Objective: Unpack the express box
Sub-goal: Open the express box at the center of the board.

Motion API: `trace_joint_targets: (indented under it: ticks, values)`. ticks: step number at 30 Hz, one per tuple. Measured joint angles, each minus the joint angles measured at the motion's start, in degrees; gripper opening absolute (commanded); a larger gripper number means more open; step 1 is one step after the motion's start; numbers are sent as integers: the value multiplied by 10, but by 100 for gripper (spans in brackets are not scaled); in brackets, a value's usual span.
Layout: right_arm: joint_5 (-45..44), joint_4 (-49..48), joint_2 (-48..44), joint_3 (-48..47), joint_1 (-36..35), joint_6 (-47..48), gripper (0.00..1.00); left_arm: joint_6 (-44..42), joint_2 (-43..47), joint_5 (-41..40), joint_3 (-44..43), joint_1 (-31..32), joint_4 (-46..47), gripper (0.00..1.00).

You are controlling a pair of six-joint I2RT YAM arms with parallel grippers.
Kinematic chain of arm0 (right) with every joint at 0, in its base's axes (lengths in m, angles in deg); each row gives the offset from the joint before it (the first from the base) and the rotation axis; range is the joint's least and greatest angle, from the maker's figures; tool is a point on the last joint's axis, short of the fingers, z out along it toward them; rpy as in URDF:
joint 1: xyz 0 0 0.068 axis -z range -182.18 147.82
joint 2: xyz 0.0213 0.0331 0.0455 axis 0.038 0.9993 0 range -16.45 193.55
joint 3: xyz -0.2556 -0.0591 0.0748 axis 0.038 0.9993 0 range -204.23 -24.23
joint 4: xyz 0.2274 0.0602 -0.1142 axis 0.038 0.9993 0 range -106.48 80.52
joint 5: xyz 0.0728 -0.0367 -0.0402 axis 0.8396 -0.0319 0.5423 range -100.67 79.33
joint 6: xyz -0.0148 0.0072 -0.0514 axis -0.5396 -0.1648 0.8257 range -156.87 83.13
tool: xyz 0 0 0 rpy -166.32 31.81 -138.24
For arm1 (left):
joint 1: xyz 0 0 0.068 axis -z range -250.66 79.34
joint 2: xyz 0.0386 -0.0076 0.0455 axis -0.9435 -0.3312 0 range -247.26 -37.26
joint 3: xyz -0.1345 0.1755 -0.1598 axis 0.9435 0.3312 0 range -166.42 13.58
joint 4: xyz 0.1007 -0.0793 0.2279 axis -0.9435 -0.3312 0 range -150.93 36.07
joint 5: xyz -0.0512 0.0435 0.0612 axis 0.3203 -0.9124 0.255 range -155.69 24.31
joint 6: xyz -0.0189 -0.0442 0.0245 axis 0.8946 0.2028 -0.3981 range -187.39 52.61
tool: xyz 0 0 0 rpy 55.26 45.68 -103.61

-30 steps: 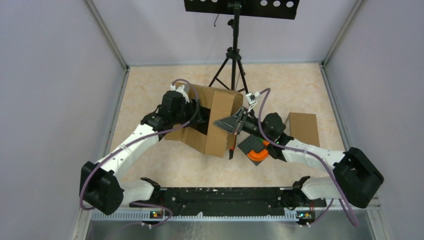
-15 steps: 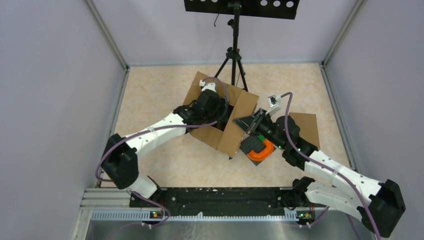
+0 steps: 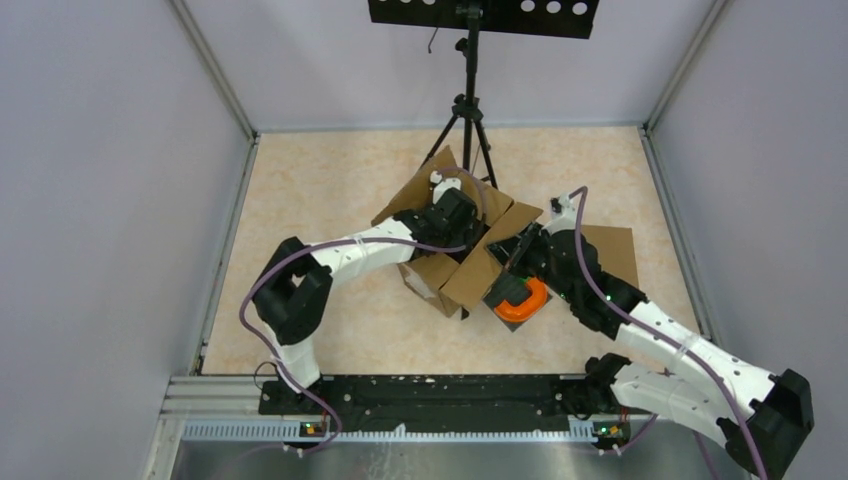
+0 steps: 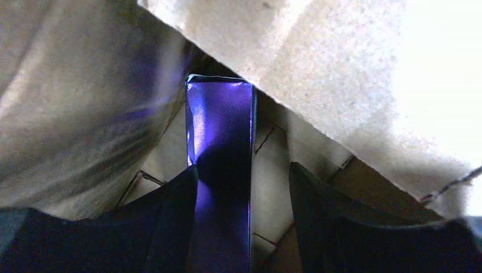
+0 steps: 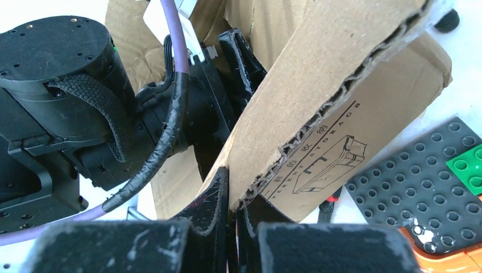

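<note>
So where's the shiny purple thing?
In the left wrist view, the purple packet stands down inside the cardboard box, between the fingers of the left gripper.

My left gripper (image 4: 243, 170) has quit the 9 o'clock side of the express box (image 3: 440, 272) and now reaches down into its open top, fingers (image 4: 170, 216) apart, a purple carton (image 4: 219, 131) between them. My left arm (image 3: 350, 245) has swung its elbow in from 8 o'clock toward the middle of the table (image 3: 330, 190). The box has slid toward 3 o'clock and turned, its flaps now splayed wide. My right gripper (image 5: 233, 190), pinching one flap (image 5: 318, 85), has gone with it toward 3 o'clock, and my right arm (image 3: 670, 330) has dropped its elbow back to 5 o'clock.
</note>
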Motion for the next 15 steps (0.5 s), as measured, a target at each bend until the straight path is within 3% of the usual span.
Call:
trace_joint_targets:
  ticks: [2, 4, 7, 10, 13, 15]
  values:
    - [-7, 17, 5, -14, 0, 1, 0, 3, -8, 0, -13, 0, -9, 59]
    - [-13, 33, 15, -31, 0, 5, 0, 5, -18, -3, -21, 1, -13, 50]
    - [-23, 51, 28, -50, 0, 10, 0, 8, -25, -7, -24, -1, -12, 27]
    - [-34, 67, 36, -63, 0, 12, 0, 7, -27, 1, -31, -2, -9, 11]
    - [-42, 83, 41, -74, 0, 16, 0, -5, -26, 10, -43, -2, -16, 1]
    - [-46, 92, 45, -81, 0, 24, 0, -13, -24, 18, -56, -2, -28, 0]
